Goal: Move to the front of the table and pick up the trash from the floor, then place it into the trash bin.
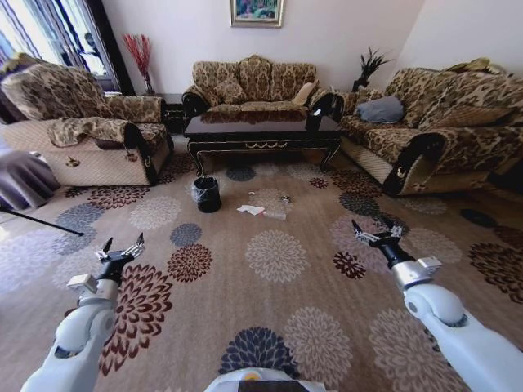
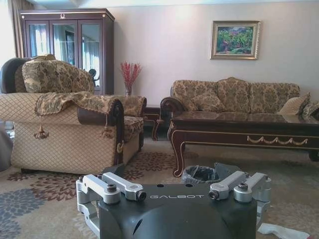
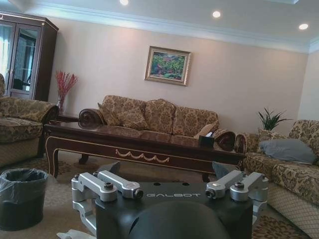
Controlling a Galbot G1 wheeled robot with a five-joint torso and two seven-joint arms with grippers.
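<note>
- Head view: the table (image 1: 261, 131) stands across the carpet (image 1: 278, 253), in front of the far sofa (image 1: 255, 82).
- The bin (image 1: 206, 194) sits on the floor near the table's front left leg.
- A white paper (image 1: 251, 210) and a bottle (image 1: 274, 216) lie on the carpet just right of the bin, before the table.
- The left hand (image 1: 121, 249) and right hand (image 1: 374, 232) hover over the carpet well short of the table, both released, fingers spread, holding nothing.
</note>
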